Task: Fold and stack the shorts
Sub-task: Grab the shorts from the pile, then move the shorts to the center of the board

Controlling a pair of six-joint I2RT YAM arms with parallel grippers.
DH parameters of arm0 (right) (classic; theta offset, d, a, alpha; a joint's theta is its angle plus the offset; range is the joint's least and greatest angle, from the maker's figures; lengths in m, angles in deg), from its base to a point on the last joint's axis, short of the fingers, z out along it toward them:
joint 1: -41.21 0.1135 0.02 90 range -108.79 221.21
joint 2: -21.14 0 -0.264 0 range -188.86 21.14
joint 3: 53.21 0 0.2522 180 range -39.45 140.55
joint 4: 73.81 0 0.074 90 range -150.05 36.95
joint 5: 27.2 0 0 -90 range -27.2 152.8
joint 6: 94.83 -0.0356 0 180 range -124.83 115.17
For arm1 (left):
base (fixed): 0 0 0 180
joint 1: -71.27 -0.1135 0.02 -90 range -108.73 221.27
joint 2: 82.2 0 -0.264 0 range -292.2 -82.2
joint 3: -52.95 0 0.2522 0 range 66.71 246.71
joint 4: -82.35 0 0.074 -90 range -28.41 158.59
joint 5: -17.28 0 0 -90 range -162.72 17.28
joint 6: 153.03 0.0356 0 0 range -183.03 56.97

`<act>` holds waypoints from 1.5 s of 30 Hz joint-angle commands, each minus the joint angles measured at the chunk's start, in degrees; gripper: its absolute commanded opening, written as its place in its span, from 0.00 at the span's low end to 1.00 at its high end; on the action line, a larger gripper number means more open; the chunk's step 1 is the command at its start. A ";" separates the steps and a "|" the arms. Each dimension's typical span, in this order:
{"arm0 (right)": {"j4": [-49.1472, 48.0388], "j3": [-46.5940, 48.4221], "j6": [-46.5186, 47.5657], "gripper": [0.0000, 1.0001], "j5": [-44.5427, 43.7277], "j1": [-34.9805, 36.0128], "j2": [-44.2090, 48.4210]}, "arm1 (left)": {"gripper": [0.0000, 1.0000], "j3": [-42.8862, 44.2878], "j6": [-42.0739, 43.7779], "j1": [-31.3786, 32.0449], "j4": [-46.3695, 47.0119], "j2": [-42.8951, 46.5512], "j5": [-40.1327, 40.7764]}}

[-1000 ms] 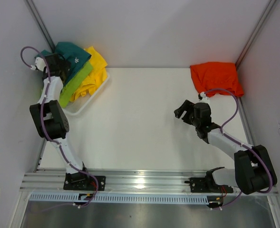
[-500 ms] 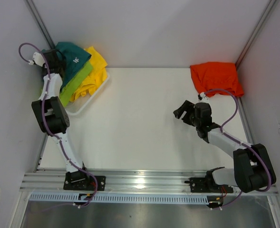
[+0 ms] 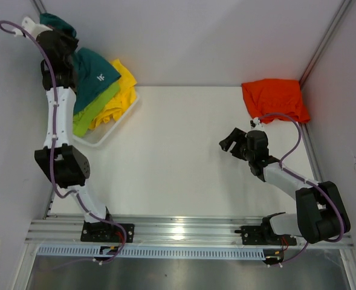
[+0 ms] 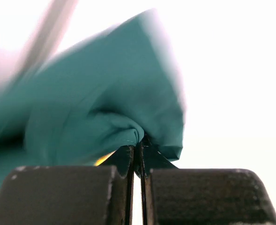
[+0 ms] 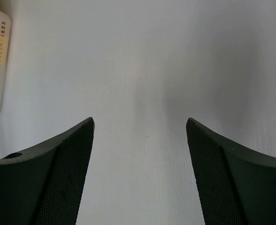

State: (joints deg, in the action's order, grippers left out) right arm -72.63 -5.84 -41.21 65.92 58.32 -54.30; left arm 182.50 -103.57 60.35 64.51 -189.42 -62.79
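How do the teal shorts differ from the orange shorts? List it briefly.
Grip: the teal shorts are pinched in the shut left gripper; nothing touches the orange shorts. Place: the teal pair hangs above the basket, far left; the orange pair lies on the table, far right. Marking: teal shows a white logo, orange none. Both are bright soft fabric.

Teal shorts (image 3: pixel 88 65) (white logo (image 3: pixel 99 77)), lime shorts (image 3: pixel 90 112), yellow shorts (image 3: pixel 121 98), orange shorts (image 3: pixel 274 99)
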 commanded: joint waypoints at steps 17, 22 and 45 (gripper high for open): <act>-6.58 -0.38 2.28 0.80 4.09 2.23 -0.32 | 0.00 -9.84 -3.85 10.74 19.28 35.40 -18.73; -10.36 -1.26 2.81 0.80 7.87 3.11 0.38 | 0.00 -16.55 -5.69 17.85 22.00 40.60 -15.82; -12.65 -3.11 4.21 0.80 8.14 3.99 4.34 | 0.00 -48.48 2.91 39.31 11.74 76.71 -2.47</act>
State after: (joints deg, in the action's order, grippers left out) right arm -82.29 -8.66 -38.20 73.85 62.01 -50.78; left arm 128.16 -104.38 99.50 77.67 -115.85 -68.32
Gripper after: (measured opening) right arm 0.796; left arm 0.008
